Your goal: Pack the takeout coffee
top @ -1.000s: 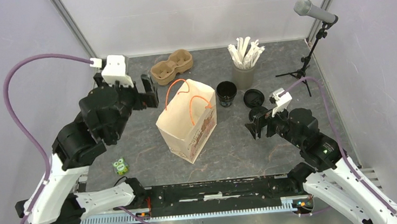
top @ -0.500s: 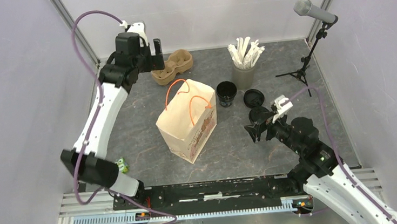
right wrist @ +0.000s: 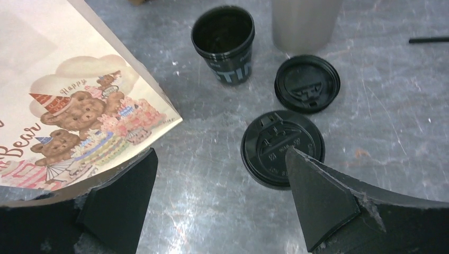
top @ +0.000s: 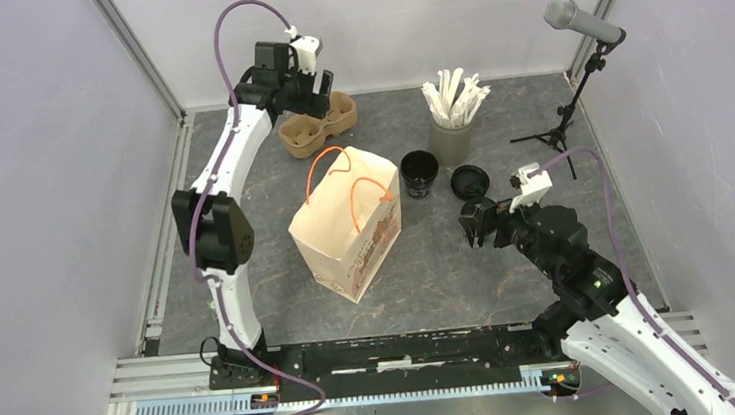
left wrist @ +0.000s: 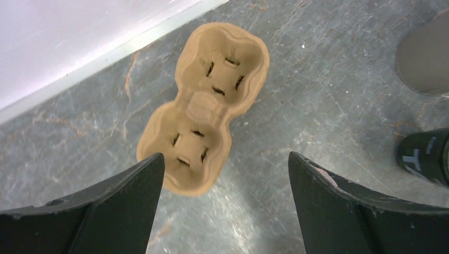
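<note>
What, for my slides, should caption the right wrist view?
Open right gripper above loose black lid and lidded cup, near lidless cup and paper bag.

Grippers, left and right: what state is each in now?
Left gripper: open, empty, over the brown pulp two-cup carrier.
Right gripper: open, empty, near a round black plastic lid.

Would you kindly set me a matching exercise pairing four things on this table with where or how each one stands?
Things:
1. brown pulp two-cup carrier
2. tan paper bag with orange handles
3. small black paper cup
4. tall grey cup

States:
A. open-topped, no lid on
B. holds white sticks
C. back left, both wells empty
D. upright, in the middle

Pairs: 1-C, 2-D, 3-A, 4-B
</note>
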